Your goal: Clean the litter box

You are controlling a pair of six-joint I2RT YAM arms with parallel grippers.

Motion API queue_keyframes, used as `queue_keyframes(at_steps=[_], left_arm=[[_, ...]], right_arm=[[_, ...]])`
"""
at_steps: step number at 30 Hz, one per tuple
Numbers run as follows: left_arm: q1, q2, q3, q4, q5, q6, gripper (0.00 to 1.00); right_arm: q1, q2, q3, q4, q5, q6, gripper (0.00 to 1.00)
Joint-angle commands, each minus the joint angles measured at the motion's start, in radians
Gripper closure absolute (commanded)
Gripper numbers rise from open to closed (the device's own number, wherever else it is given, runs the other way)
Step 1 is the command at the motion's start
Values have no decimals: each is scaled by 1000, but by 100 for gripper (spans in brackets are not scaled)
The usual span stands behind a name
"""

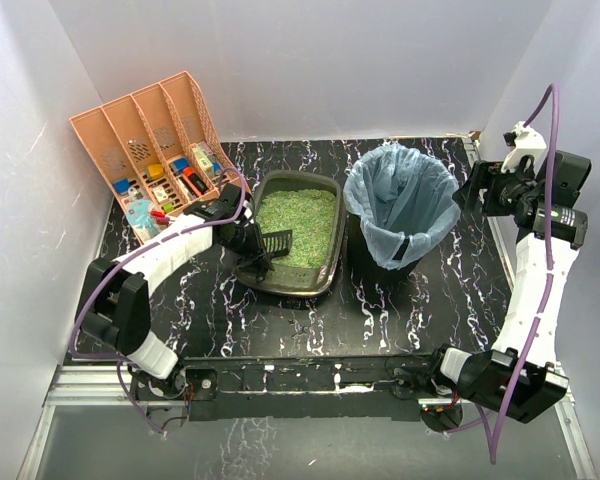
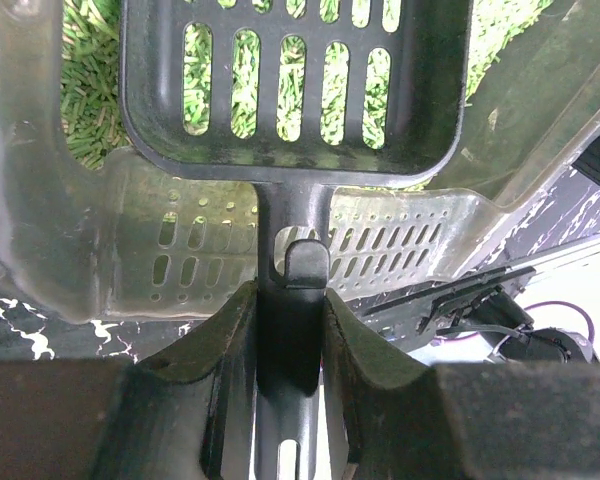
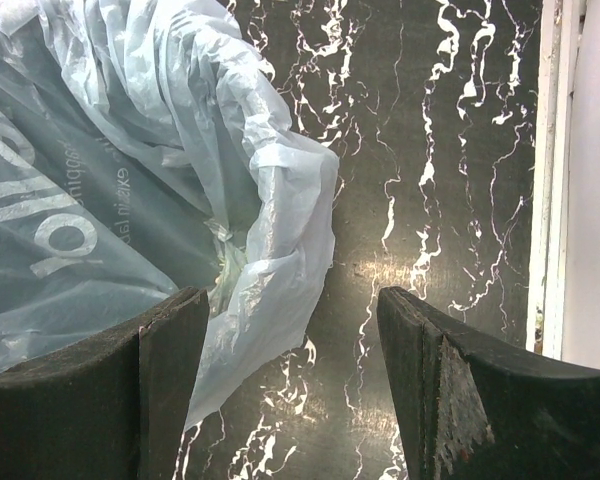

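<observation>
Left gripper [image 2: 290, 300] I see clamped on the black scoop [image 2: 290, 90] handle over the litter box [image 1: 280, 283] at mid-table; right gripper [image 3: 295, 320] stands open just right of the lined bin [image 1: 380, 262].

- Left of the litter box [image 1: 285, 287]: the left gripper [image 1: 255, 245] and its scoop [image 1: 278, 243] block that rim; the organiser [image 1: 150, 130] stands behind.
- Right of it: the bin [image 1: 375, 262] stands just beside, leaving a narrow gap.
- Near side: bare table [image 1: 310, 325], open passage.
</observation>
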Motion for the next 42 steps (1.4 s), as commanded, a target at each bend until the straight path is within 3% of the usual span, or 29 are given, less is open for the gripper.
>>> queue_keyframes(at_steps=[1,17,33,42], left_arm=[[18,-66,-4,-59,27,-7,100],[43,68,57,-51,-24,69,100],[89,272,233,-69,-71,159,100],[77,387,402,-92,-142,289,100]], right_arm=[[4,-33,-15,78,2,0,26],[4,-58,-30,84,-35,6,25],[3,-60,-32,93,-59,12,25],[4,-58,-34,99,-72,15,25]])
